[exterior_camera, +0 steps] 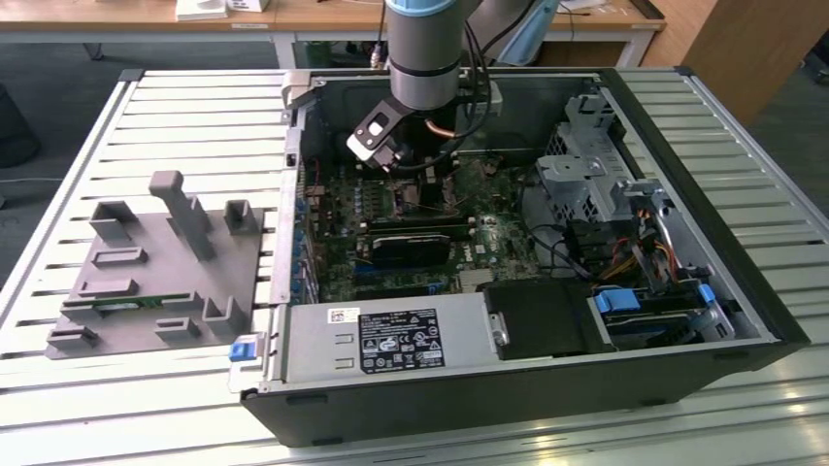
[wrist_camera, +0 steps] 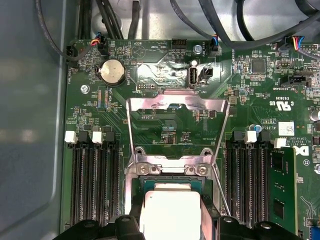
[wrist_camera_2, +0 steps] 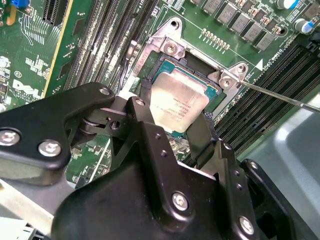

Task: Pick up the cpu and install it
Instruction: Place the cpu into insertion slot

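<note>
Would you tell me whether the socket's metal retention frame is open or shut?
Open: the retention frame stands flipped back, and the cpu has its metal top fully exposed.

exterior – high, whole case (exterior_camera: 518, 400) | 2 wrist views – close, share socket (wrist_camera: 170, 169)

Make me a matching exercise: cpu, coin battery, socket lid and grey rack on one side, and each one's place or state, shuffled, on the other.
Things:
1. cpu
2. coin battery
3. socket lid
4. grey rack

Places or states:
A. outside the case, at the exterior view's left
B. swung open
C. round, on the board
D. square, silvery, at the socket

Pairs: 1-D, 2-C, 3-B, 4-A
</note>
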You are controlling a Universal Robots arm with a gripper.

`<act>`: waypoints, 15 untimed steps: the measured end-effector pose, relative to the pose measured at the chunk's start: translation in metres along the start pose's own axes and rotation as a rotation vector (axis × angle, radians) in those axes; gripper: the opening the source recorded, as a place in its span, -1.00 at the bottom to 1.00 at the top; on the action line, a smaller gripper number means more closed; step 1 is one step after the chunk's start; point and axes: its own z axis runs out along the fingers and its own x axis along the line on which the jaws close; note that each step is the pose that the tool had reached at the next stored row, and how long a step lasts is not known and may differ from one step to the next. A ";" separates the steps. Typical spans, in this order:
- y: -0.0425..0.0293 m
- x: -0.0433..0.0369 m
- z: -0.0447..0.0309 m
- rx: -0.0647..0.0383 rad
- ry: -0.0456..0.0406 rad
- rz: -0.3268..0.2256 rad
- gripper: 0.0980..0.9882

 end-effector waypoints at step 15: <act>0.0001 0.0001 -0.0012 0.000 0.0002 0.000 0.15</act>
